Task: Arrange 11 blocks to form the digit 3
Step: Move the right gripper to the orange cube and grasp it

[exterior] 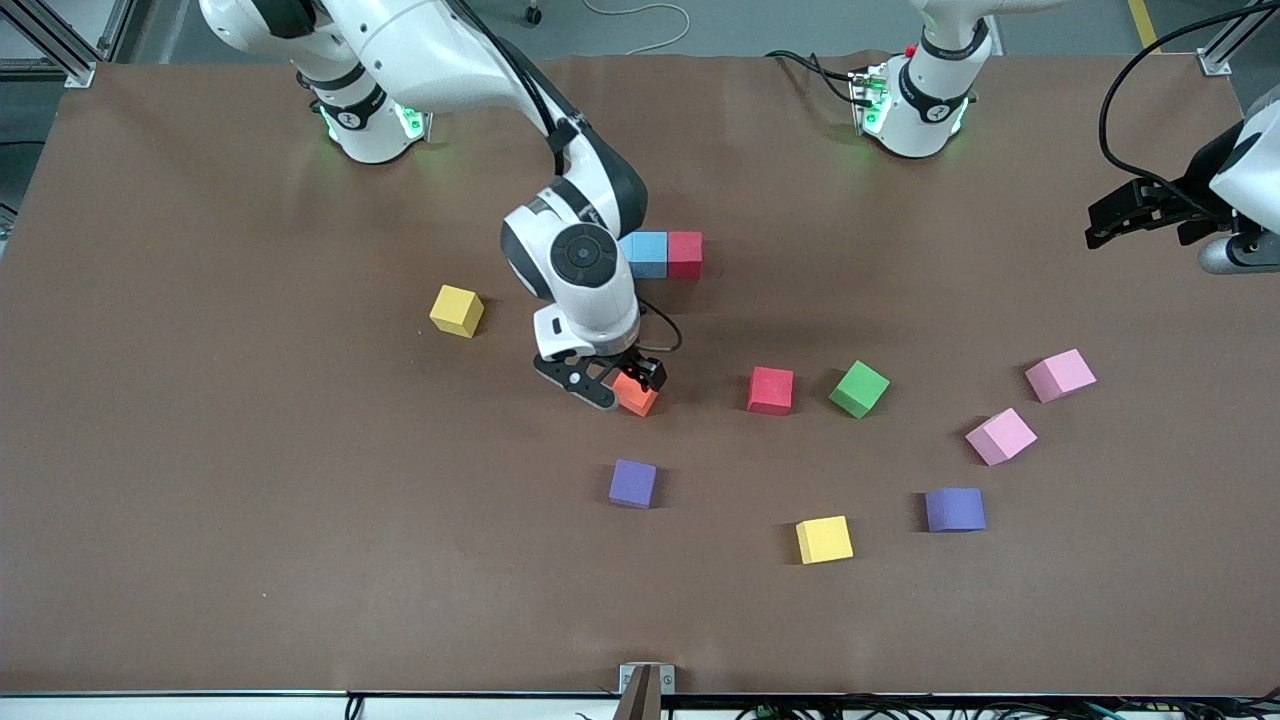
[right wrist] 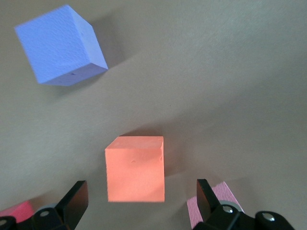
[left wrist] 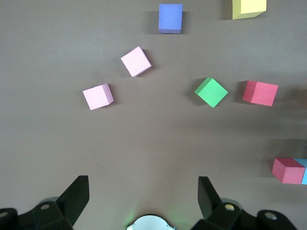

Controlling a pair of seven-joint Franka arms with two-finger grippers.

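Hovering with open right gripper (exterior: 622, 383) over orange block (exterior: 636, 396); risking to push it aside if descending off-centre. Waiting with open left gripper (left wrist: 144, 203).

Right end effector (exterior: 622, 384) straddling orange block (exterior: 636, 397), bare table (exterior: 250, 480) around it (purple block (exterior: 633, 484) nearest), 2 fingers spread

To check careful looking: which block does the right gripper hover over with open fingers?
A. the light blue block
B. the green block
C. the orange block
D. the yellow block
C: the right gripper hangs open just over the orange block, which the right wrist view shows lined up with the gap between its fingers.
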